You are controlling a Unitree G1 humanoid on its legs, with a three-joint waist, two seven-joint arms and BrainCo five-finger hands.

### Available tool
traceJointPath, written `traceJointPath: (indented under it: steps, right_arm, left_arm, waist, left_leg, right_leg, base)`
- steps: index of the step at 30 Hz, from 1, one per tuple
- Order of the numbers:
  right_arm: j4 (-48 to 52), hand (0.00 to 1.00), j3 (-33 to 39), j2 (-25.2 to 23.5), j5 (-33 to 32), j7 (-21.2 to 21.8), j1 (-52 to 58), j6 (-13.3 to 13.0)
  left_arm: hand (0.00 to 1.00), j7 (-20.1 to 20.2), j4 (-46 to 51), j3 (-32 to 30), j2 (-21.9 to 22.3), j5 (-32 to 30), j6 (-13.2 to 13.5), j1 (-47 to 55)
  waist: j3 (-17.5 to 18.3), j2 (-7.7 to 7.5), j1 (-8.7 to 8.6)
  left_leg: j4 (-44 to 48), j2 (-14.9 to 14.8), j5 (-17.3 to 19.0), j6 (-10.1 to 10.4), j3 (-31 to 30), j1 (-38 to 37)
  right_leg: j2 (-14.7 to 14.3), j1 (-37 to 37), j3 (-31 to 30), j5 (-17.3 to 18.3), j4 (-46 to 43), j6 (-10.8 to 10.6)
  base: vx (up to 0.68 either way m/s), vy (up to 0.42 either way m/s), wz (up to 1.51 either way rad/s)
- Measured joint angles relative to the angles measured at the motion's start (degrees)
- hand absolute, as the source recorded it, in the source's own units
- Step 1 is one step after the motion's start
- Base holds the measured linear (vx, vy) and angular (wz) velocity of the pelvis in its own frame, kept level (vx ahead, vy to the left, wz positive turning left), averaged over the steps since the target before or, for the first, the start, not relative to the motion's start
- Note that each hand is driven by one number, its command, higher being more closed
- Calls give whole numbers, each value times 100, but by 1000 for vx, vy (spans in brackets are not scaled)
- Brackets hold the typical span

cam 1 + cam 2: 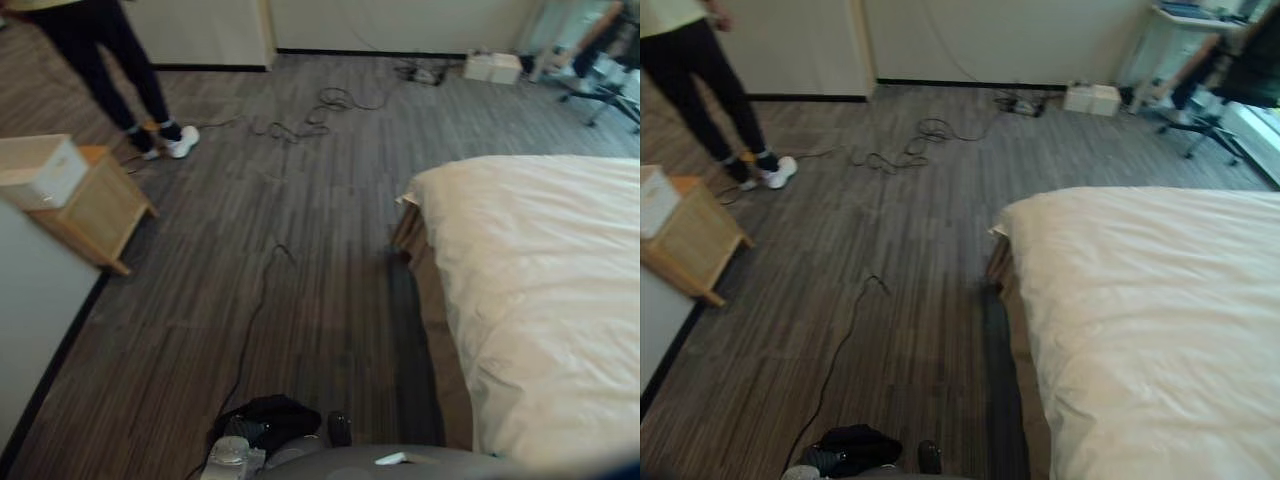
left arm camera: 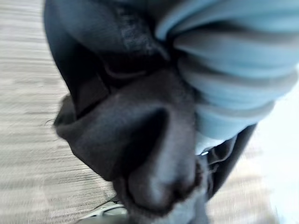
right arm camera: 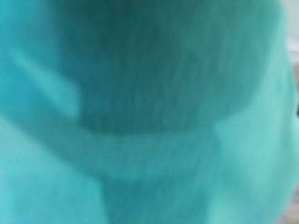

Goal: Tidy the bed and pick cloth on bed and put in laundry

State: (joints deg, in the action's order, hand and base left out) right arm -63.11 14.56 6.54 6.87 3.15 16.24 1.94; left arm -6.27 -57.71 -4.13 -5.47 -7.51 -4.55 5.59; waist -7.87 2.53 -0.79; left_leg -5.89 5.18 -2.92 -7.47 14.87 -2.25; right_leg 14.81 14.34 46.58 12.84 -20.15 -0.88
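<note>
I see a dark cloth (image 1: 270, 415) bunched at my left hand (image 2: 233, 70), above the floor (image 1: 300, 250) left of the bed (image 1: 540, 280). It is too crumpled for me to tell its long axis. That hand appears to be holding it.

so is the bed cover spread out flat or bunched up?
Spread: the white cover lies flat right out to its far left corner, with only shallow creases showing.
</note>
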Motion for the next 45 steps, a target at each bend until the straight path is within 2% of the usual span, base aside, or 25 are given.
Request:
traceJointPath:
  steps: [1, 4, 6, 7, 8, 9, 10, 11, 12, 18, 22, 23, 25, 26, 27, 28, 30, 34, 36, 39, 40, 41, 42, 43, 45]
  right_arm:
    - [39, 100, 6, -87, -107, -39, -7, -83]
    - [113, 100, 48, -111, -180, -5, 15, -429]
    - [171, 100, 20, -117, -407, 44, 55, -493]
    - [191, 100, -49, -138, -584, 102, 47, -491]
    - [225, 100, -53, -160, -662, 146, 9, -484]
    - [262, 100, 21, -177, -827, 212, 10, -463]
    - [294, 100, 60, -211, -966, 274, 23, -412]
    - [335, 100, 65, -206, -1024, 303, 40, -358]
    - [364, 100, 49, -318, -1108, 667, -316, -156]
    - [367, 100, 48, -323, -1134, 658, -316, -154]
    - [364, 100, 9, -347, -1493, 532, -297, -109]
    - [366, 100, -1, -356, -1677, 491, -298, -103]
    - [385, 100, -3, -341, -1934, 435, -300, -77]
    - [438, 100, -9, -334, -2136, 379, -308, -71]
    - [479, 100, -37, -370, -2327, 313, -342, -92]
    - [471, 100, -42, -390, -2416, 279, -361, -112]
    - [462, 100, -54, -443, -2832, 209, -358, -209]
    - [496, 100, -74, -436, -3104, 232, -301, -428]
    - [596, 100, -168, -442, -3203, 327, -304, -469]
    - [619, 100, -168, -436, -3196, 471, -244, -449]
    - [616, 100, -171, -425, -3150, 586, -237, -360]
    - [602, 100, -170, -397, -3022, 761, -236, -239]
    - [599, 100, -158, -332, -3009, 917, -224, -174]
    - [576, 100, -288, -99, -2798, 1242, -104, -37]
    - [537, 100, -402, -29, -2461, 1303, 60, 15]
  left_arm:
    - [100, 6, -59, 7, 12, -11, -76, -64]
    - [100, -10, -106, -8, 81, 6, -141, -170]
    - [100, -24, -96, -105, 112, 27, -103, -235]
    - [100, -25, -74, -167, 81, 30, -72, -223]
    - [100, -23, -73, -187, 48, 30, -53, -218]
    - [100, -31, -81, -293, 76, 30, -16, -191]
    - [100, -30, -72, -329, 84, 106, 46, -181]
    - [100, -28, -65, -336, 90, 149, 52, -179]
    - [100, 121, 37, -365, -85, 187, 270, 289]
    - [100, 153, 38, -379, -85, 199, 268, 282]
    - [100, 464, 4, -518, -120, 828, 243, 383]
    - [100, 675, -8, -516, -153, 1047, 223, 412]
    - [100, 976, -96, -517, -171, 1324, 201, 417]
    - [100, 1152, -98, -504, -183, 1465, 170, 422]
    - [100, 1285, -96, -491, -234, 1627, 164, 427]
    - [100, 1309, -98, -488, -273, 1699, 157, 422]
    - [100, 1420, -124, -485, -342, 1669, 13, 371]
    - [100, 1724, -236, -366, -383, 1467, -125, 134]
    - [100, 1749, -232, -259, -438, 1462, -140, -18]
    - [100, 1761, -200, -255, -436, 1293, -60, -34]
    - [100, 1753, -178, -256, -435, 1261, 20, -29]
    - [100, 1710, -99, -251, -421, 1265, 64, 10]
    - [100, 1695, -65, -251, -375, 1271, 86, 34]
    - [100, 1591, 58, -281, -292, 1385, 256, 58]
    - [100, 1578, 243, -420, -200, 1384, 369, 145]
  waist:
    - [-30, 62, -41]
    - [-118, 158, -177]
    - [-154, 124, -206]
    - [-159, 24, -183]
    - [-154, -25, -164]
    - [-127, -135, -219]
    - [-117, -159, -184]
    - [-111, -140, -186]
    - [163, -446, -165]
    - [159, -460, -173]
    - [143, -509, -184]
    - [124, -547, -183]
    - [72, -512, -168]
    - [-30, -477, -156]
    - [-178, -429, -158]
    - [-240, -482, -162]
    - [-368, -532, -164]
    - [-481, -451, -176]
    - [-591, -426, -201]
    - [-594, -430, -275]
    - [-580, -440, -275]
    - [-556, -496, -278]
    - [-600, -378, -277]
    - [-636, -131, -215]
    - [-707, 57, -140]
  left_leg:
    - [1, 4, -104, -3, -237, 43]
    - [0, 53, -237, 166, -714, 115]
    - [-2, 116, -250, 185, -764, 153]
    - [-3, 222, -244, 178, -682, 160]
    - [-3, 292, -228, 171, -589, 178]
    - [27, 335, -127, 77, -375, 164]
    - [139, 220, -37, 19, -31, 83]
    - [169, 116, 19, 86, 110, 29]
    - [-25, -121, -11, 453, -315, -473]
    - [-25, -100, 29, 396, -236, -448]
    - [-25, -88, 46, 373, -128, -479]
    - [-24, -87, 64, 355, -133, -486]
    - [-22, -145, 121, 337, -131, -490]
    - [-19, -223, 127, 333, -125, -508]
    - [-17, -258, 133, 324, -131, -554]
    - [-16, -265, 134, 323, -135, -580]
    - [-9, -440, 138, 343, -209, -640]
    - [172, -764, 273, 461, -297, -616]
    - [733, -864, 656, 606, -278, -339]
    - [1272, -858, 1024, 639, -280, -165]
    - [1574, -856, 1250, 728, -277, -46]
    - [1962, -899, 1485, 852, -270, 31]
    - [2447, -1049, 1631, 896, -278, 166]
    - [4406, -1541, 1804, 1097, -298, 782]
    - [5775, -1916, 1691, 1193, -315, 1012]
  right_leg:
    - [-359, -120, -851, 129, 170, 39]
    - [-1043, -397, -2390, 322, 325, 15]
    - [-1247, -476, -3060, 324, 487, 20]
    - [-1293, -437, -3356, 344, 819, 44]
    - [-1248, -356, -3341, 528, 966, 77]
    - [-1063, -330, -3093, 523, 1192, 144]
    - [-983, -318, -2943, 464, 1103, 14]
    - [-985, -260, -2846, 490, 1051, -27]
    - [-1098, -189, -3141, 73, 613, -79]
    - [-1077, -169, -3170, 73, 768, -79]
    - [-1064, -70, -3193, 71, 896, -82]
    - [-1052, -84, -3176, 69, 832, -85]
    - [-1005, -371, -3109, 66, 234, -98]
    - [-907, -799, -2992, 15, -666, -179]
    - [-731, -1274, -2910, 37, -1569, -159]
    - [-629, -1414, -2830, 166, -1832, -134]
    - [-590, -1733, -2743, 405, -1742, -123]
    - [-663, -2194, -2739, 258, -937, -281]
    - [-652, -2510, -2923, -35, -499, -238]
    - [-524, -2568, -3074, -6, -550, -151]
    - [-502, -2542, -3111, 78, -572, -113]
    - [-540, -2413, -3151, -6, -358, 14]
    - [-627, -2381, -3118, -21, -302, 30]
    - [-971, -2091, -3095, 15, -35, 83]
    - [-1262, -1545, -3140, 44, 370, 180]
  base:
    - [-32, -32, 80]
    - [-6, -90, 85]
    - [-62, -103, 49]
    - [-66, -79, 35]
    - [-48, -54, 41]
    - [-20, -41, 40]
    - [35, -61, 47]
    - [53, -46, 26]
    - [41, -38, 14]
    - [0, -4, -8]
    - [11, -28, -13]
    - [29, -26, 3]
    - [32, -6, 3]
    - [38, 25, 0]
    - [39, 22, 1]
    - [41, -3, 3]
    - [50, -46, 11]
    - [132, -127, 5]
    - [113, -177, 0]
    - [218, -218, 12]
    - [354, -271, -1]
    - [438, -315, 0]
    - [454, -285, -13]
    - [405, -178, -18]
    - [497, -53, -22]
